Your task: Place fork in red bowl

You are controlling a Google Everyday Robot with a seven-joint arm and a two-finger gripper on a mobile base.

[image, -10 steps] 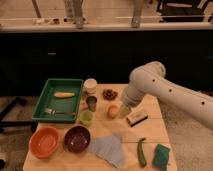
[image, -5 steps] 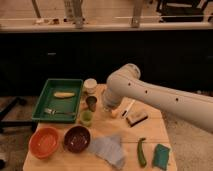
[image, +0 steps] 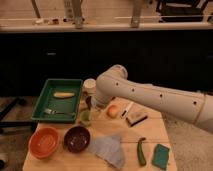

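pincer farther left than before, open, just beside green tray with fork

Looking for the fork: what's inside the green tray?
A yellow banana-like item at the back, the fork near the front. The gripper hovers just outside the tray's rim, covering nothing inside.

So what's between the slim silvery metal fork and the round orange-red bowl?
Camera view: the green rectangular tray's front wall, then bare wooden table. The gripper hangs beside the tray.
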